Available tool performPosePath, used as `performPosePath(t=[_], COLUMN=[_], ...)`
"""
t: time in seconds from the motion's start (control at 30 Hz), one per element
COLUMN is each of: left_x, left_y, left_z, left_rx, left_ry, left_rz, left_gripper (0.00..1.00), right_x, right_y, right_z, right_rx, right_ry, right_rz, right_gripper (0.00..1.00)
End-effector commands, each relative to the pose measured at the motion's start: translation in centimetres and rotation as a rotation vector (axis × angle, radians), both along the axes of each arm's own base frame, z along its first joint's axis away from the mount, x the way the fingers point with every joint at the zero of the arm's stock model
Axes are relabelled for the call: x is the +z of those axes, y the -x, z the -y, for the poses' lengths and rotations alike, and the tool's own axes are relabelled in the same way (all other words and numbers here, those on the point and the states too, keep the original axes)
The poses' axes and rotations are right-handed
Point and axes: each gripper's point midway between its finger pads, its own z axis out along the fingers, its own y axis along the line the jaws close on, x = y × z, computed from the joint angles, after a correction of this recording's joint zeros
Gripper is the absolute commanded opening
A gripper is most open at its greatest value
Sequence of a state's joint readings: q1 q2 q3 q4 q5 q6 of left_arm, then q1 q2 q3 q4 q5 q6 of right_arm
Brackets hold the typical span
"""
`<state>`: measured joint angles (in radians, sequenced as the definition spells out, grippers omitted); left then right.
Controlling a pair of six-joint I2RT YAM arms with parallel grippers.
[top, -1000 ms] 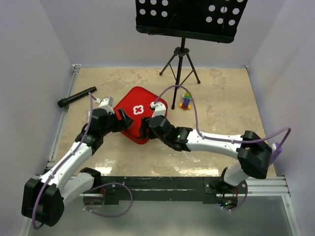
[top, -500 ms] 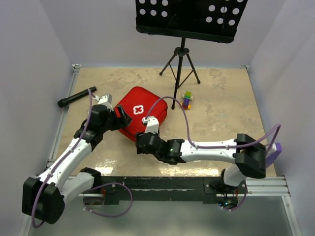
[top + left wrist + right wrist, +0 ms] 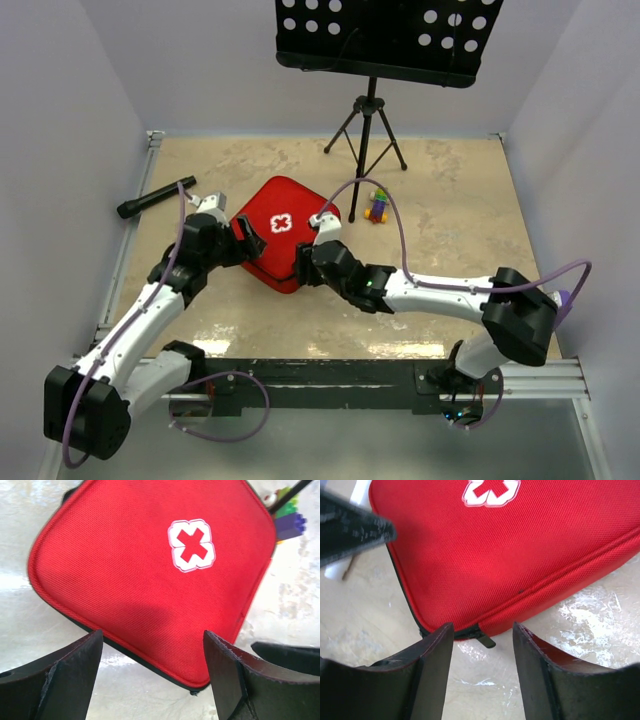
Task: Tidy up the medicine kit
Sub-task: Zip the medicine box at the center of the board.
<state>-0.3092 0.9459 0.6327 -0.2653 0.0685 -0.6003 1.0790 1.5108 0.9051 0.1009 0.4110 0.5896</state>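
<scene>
One red medicine kit (image 3: 285, 232) lies flat and zipped shut on the table (image 3: 450, 230), its single white cross (image 3: 191, 545) facing up, between my two grippers. My left gripper (image 3: 152, 637) hangs spread wide at its left side, holding nothing. My right gripper (image 3: 482, 630) stands parted over the near corner, one zip pull (image 3: 487, 641) between the jaws, ungripped. Farther out sit one black flashlight (image 3: 157, 197), one block toy (image 3: 378, 204) and one music stand (image 3: 370, 110).

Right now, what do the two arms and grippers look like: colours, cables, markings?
The left arm and right arm have white links with black joint housings, and a purple cable loops along each. A green light shows on the right forearm. Each wrist carries a white block. The left gripper and right gripper have broad black fingers with scuffed edges.
</scene>
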Motion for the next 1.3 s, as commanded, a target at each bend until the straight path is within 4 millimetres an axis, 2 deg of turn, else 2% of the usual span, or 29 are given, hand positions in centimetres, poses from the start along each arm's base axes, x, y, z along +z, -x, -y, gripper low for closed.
performPosePath(t=[0.0, 0.13, 0.3, 0.47, 0.67, 0.8, 1.17, 1.27], left_x=[2.3, 2.7, 1.3, -0.4, -1.0, -1.3, -1.9, -1.9], left_y=[-1.8, -2.7, -3.0, -3.4, -4.3, -4.9, -4.7, -4.7], left_z=[-1.5, -2.6, -2.6, -2.5, -2.8, -2.8, -2.8, -2.8], left_rx=[0.040, 0.060, 0.060, 0.052, 0.053, 0.049, 0.047, 0.045], left_ry=[-0.082, -0.104, -0.096, -0.104, -0.137, -0.148, -0.151, -0.149], left_rz=[0.026, 0.029, -0.007, -0.033, -0.034, -0.038, -0.038, -0.037], left_gripper=[0.86, 0.88, 0.88, 0.87, 0.86, 0.86, 0.86, 0.86], right_x=[1.5, 1.3, 0.0, -1.1, -2.2, -2.7, -4.7, -4.4], right_y=[0.5, 1.4, 1.7, 1.2, 0.4, 0.5, 1.1, 0.6], right_z=[-0.9, -0.6, -0.4, -0.6, -0.1, 0.0, -1.9, -1.9], right_rx=[0.105, 0.146, 0.177, 0.199, 0.222, 0.248, 0.355, 0.343], right_ry=[-0.048, -0.074, -0.050, -0.028, -0.008, -0.005, -0.002, -0.023], right_rz=[0.096, 0.111, 0.113, 0.115, 0.089, 0.080, 0.048, 0.055], right_gripper=[0.52, 0.52, 0.51, 0.48, 0.47, 0.49, 0.51, 0.50])
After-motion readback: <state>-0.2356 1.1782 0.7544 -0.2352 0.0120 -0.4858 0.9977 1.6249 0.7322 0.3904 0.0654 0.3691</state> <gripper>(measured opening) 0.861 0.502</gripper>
